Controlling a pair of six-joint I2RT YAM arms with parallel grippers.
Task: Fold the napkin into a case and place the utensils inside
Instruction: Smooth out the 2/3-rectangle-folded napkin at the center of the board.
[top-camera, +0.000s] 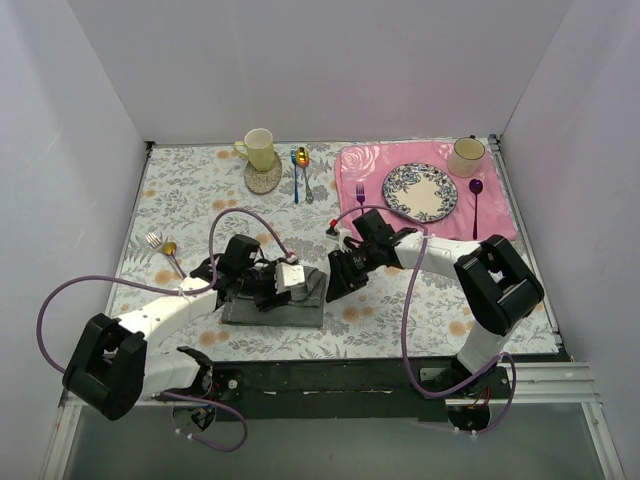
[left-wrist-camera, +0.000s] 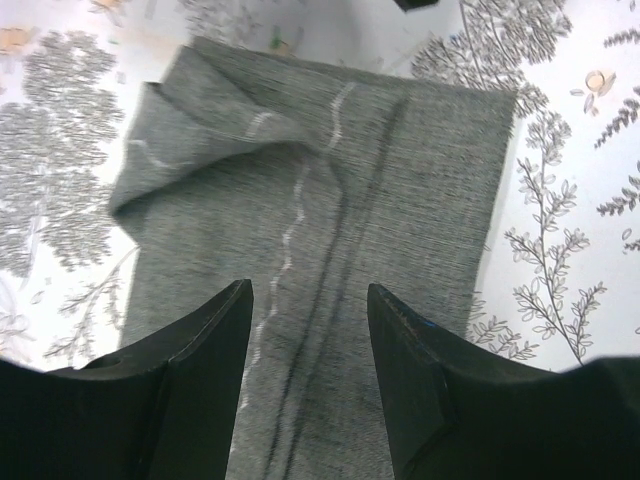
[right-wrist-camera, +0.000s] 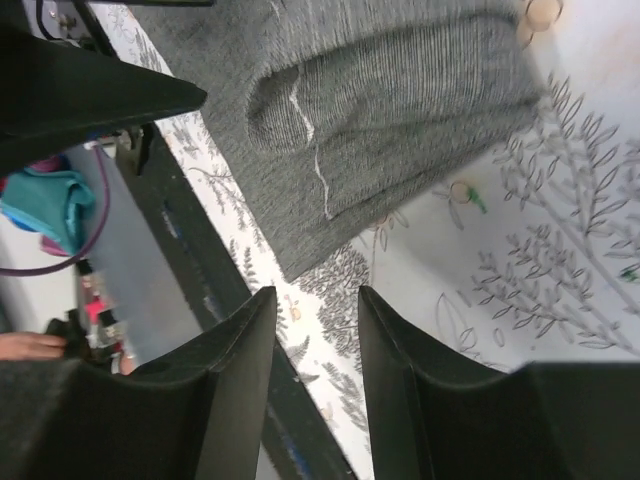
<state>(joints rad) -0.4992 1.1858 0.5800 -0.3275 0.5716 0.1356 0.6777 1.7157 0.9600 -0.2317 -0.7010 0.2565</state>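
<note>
The folded napkin (top-camera: 272, 312) lies near-left of the pink placemat (top-camera: 497, 216). The left gripper (left-wrist-camera: 308, 290) hangs over it and the right gripper (right-wrist-camera: 315, 292) sits on its placemat side, both with jaws parted and gripping nothing. The fork (top-camera: 153, 240) and spoon (top-camera: 170, 249) lie farther left.

Twin white-and-black YAM arms, strung with purple cable.

The left arm (top-camera: 165, 310) and right arm (top-camera: 437, 250) share one build: smooth white link shells between bulky matte-black joint housings, each trailing a thin purple cable (top-camera: 243, 209) that loops free above the black base rail (top-camera: 330, 375). The left gripper (left-wrist-camera: 308, 300) and right gripper (right-wrist-camera: 315, 300) carry broad, black, wedge-shaped fingers (left-wrist-camera: 200, 370) with a dull finish. A white block (top-camera: 293, 277) sits at the left wrist, and a small red spot (top-camera: 334, 231) marks the right.
</note>
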